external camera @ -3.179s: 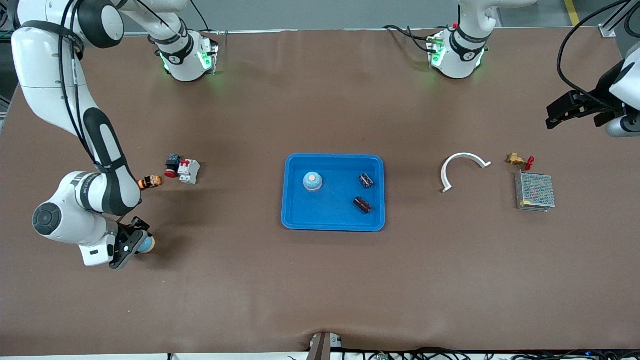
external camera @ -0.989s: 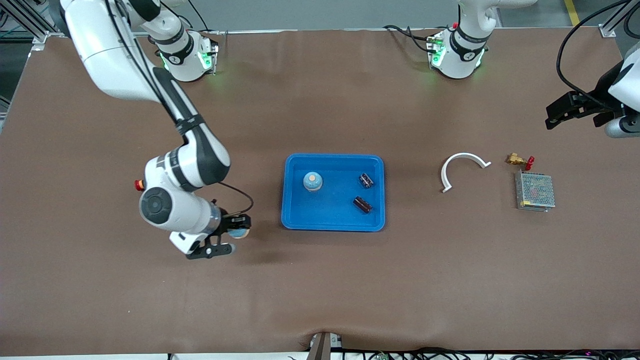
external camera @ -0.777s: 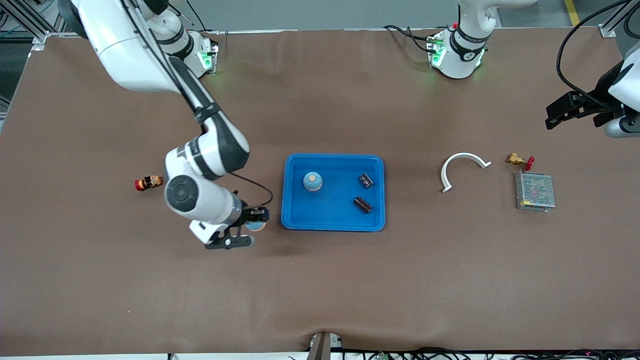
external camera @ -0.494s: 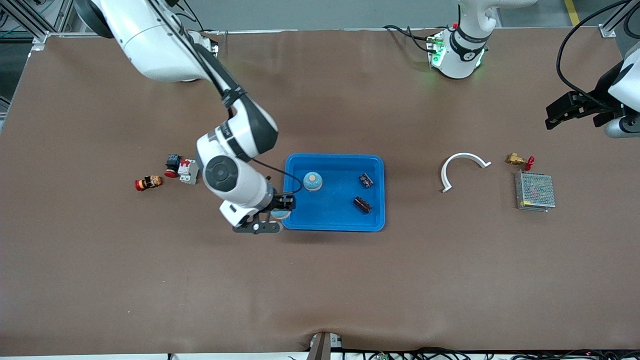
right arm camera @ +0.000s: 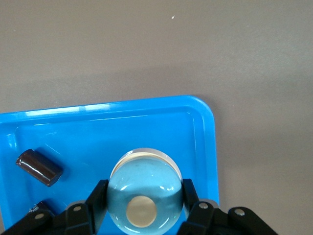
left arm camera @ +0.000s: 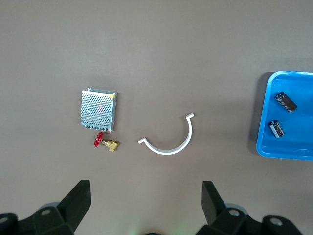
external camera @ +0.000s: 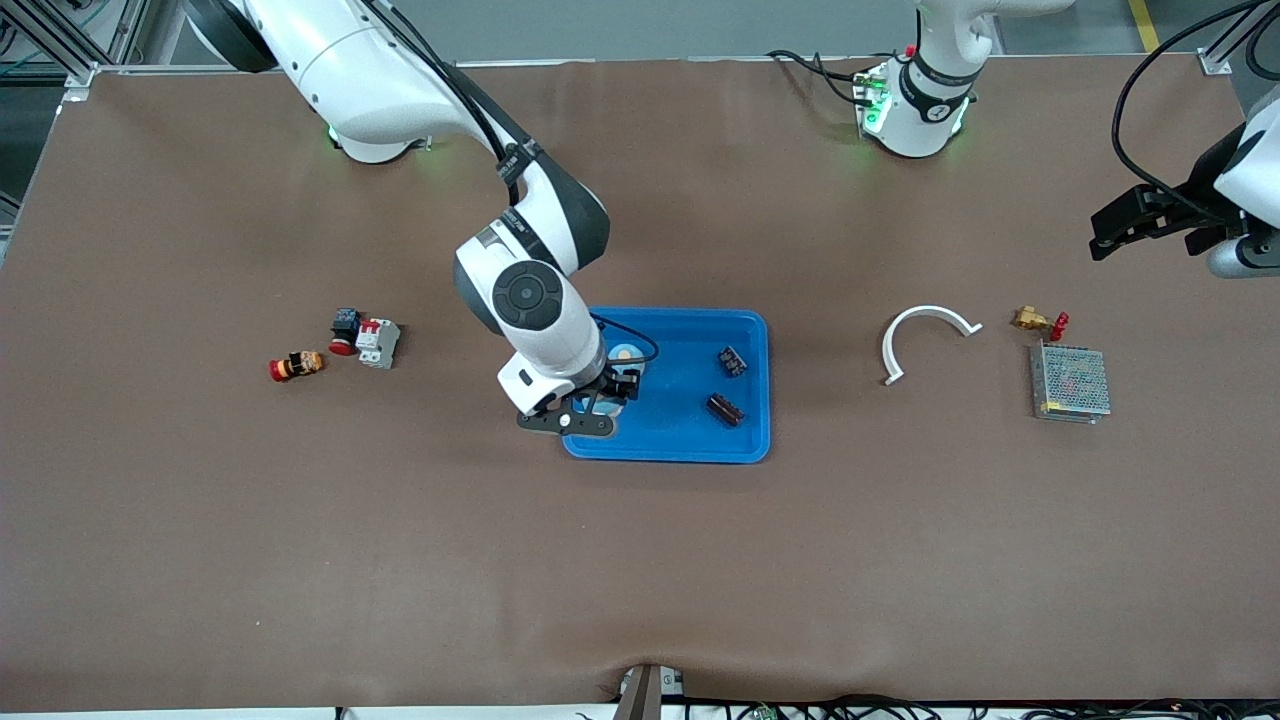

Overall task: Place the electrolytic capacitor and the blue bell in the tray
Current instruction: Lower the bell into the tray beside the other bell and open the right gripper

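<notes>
Brown matting covers the whole table (external camera: pixel 640 560), with both arm bases along its edge farthest from the front camera. At mid-table lies the tray (external camera: pixel 668 447), and the right gripper (external camera: pixel 600 400) hangs over the tray's corner toward the right arm's end, pinching a blue bell (right arm camera: pixel 145 194) between its fingers (right arm camera: pixel 97 197); the bell's pale round spot faces the wrist camera. A second blue bell (external camera: pixel 630 355) stands in the tray, partly hidden by the arm's wrist. Two electrolytic capacitors lie in the tray toward the left arm's end: one capacitor (external camera: pixel 732 360) farther from the front camera, the other capacitor (external camera: pixel 725 409) nearer.

Toward the right arm's end sit a red-capped button (external camera: pixel 296 366) and a small switch cluster (external camera: pixel 366 338), well apart from the tray. Toward the left arm's end lie a white curved clip (external camera: pixel 925 335), a brass valve (external camera: pixel 1038 321) and a metal mesh box (external camera: pixel 1070 382). The left gripper (left arm camera: pixel 145 201) waits high over that end, its fingers spread wide with nothing between them
</notes>
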Tool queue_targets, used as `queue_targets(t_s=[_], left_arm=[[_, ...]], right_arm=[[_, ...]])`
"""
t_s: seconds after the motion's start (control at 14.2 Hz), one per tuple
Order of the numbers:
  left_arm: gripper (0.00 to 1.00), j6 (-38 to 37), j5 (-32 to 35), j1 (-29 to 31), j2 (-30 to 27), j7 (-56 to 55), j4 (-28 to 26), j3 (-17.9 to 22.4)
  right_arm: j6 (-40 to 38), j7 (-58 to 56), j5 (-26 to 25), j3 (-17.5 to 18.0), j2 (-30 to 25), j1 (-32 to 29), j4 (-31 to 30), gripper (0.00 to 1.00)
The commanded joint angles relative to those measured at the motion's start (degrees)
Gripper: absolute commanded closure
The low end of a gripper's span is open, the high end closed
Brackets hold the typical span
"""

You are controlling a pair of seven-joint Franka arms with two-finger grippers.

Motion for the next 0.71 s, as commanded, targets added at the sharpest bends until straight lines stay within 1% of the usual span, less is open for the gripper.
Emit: queue_targets(t_s=[0.0, 0.21, 0.64], left_arm=[[0.0, 0.23, -1.13, 0.29, -0.01, 0.92, -0.05, 0.09], [0.0, 0.23, -1.21, 0.29, -0.01, 0.92, 0.03, 0.09], [0.0, 0.23, -1.21, 0.38, -0.1, 0.92, 0.03, 0.09]], right_arm=[[2.37, 3.5, -2.31, -0.55, 1.79, 1.45, 1.08, 0.46], [3.17, 3.76, -3.71, -0.55, 3.2, 1.63, 1.08, 0.46], [6.33, 4.03, -4.77, -1.17, 5.57, 2.59, 0.82, 0.46]])
